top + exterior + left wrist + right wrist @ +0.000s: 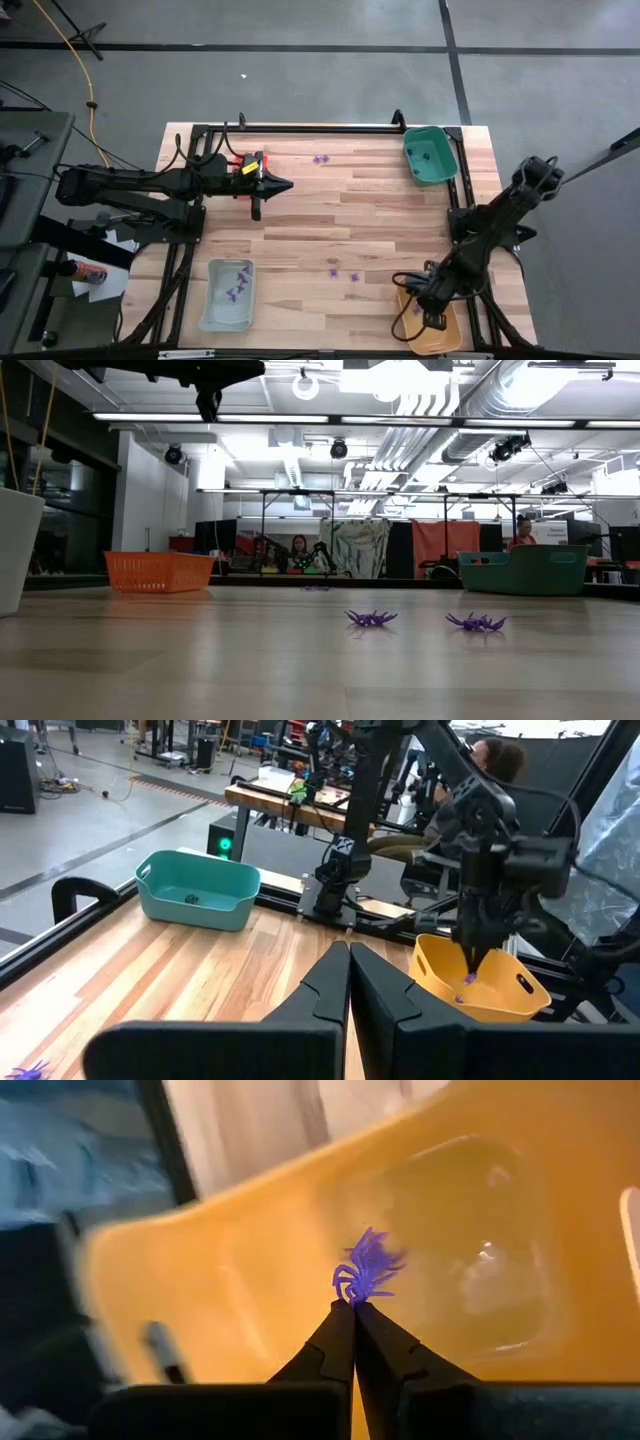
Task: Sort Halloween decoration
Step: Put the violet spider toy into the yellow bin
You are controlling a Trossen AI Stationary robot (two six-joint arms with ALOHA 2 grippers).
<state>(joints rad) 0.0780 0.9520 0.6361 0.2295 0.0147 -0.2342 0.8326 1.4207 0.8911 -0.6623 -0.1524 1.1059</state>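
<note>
Two dark robot arms work over a pale wooden table [330,230]. The right gripper [354,1308] is over the yellow rectangular plastic tray [435,325] at the near right corner of the table, and its fingers are pressed together on a small purple plastic spider [366,1268], which hangs above the inside of this tray. The left gripper [283,183] is held high above the far left part of the table, with its fingers closed and nothing between them

Other purple spider pieces are on the table: two [342,272] lie on the bare wood near the middle, close to each other but not touching, two more [320,158] lie near the far edge, and several [238,285] lie inside the pale blue rectangular tray [213,305] at the near left. A green rectangular tray [430,155] stands at the far right corner, with a small dark thing [192,899] in it that cannot be identified
</note>
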